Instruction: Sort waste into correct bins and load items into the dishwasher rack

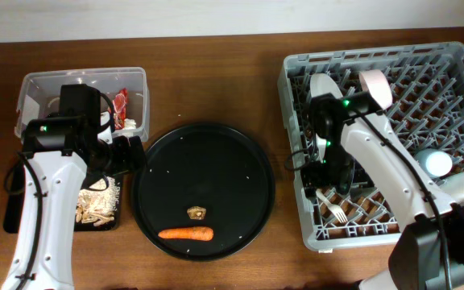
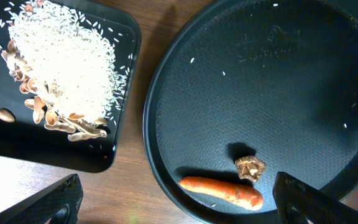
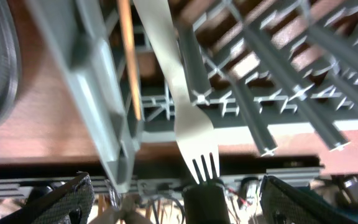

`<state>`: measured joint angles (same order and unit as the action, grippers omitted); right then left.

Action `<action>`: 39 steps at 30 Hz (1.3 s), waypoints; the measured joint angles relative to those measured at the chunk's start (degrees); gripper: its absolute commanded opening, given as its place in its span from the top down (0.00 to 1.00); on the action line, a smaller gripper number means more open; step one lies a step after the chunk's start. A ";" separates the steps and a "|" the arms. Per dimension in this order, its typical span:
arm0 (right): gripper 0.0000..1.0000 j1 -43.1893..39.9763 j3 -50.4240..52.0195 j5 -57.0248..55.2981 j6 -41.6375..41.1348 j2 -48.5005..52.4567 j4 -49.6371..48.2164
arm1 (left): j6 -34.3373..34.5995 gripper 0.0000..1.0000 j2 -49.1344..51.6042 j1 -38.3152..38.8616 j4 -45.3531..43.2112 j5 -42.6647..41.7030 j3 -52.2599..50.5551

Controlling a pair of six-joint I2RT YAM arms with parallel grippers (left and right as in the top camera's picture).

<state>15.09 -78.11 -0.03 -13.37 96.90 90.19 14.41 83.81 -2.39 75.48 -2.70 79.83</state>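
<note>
Wood tabletop (image 1: 216,89): carrot (image 1: 186,234) lies low-centre on the round black tray (image 1: 216,169), long axis left-right in frame. We see left gripper (image 1: 131,153) wide, empty, nearer of the two; carrot down-right of it. Right gripper (image 1: 327,173) wide over the dishwasher rack (image 1: 377,56).

Counter (image 1: 216,89): brown wood with a visible grain, running the full width of the overhead view; a pale strip borders its far edge.
Far left: a clear tub (image 1: 87,72) with a red packet inside stands on the wood.
Near left: a shallow black tray (image 2: 36,146) lies just in front of the tub, partly hidden by the left arm.
Middle: a round black tray (image 1: 208,169) rests flat, just beside the shallow tray, a narrow strip of wood showing between them.
Right: the grey dishwasher rack (image 1: 393,53) sits on the wood, apart from the round tray.
</note>
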 measured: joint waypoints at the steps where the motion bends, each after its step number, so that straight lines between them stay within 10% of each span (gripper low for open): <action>1: 0.15 0.00 1.62 0.00 0.02 0.00 -0.44 | 0.00 0.02 0.00 0.00 0.02 0.00 -0.02; 21: 0.95 0.31 10.82 0.55 1.20 -0.20 -11.89 | 0.00 0.02 0.00 0.00 0.20 0.42 -0.02; 39: 0.85 -0.87 4.00 0.22 1.25 -1.25 -4.74 | -0.02 0.02 0.00 0.00 0.20 0.63 0.00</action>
<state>14.22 -74.11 0.19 -12.12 95.66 85.45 14.39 83.81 -2.39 75.68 -2.07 79.83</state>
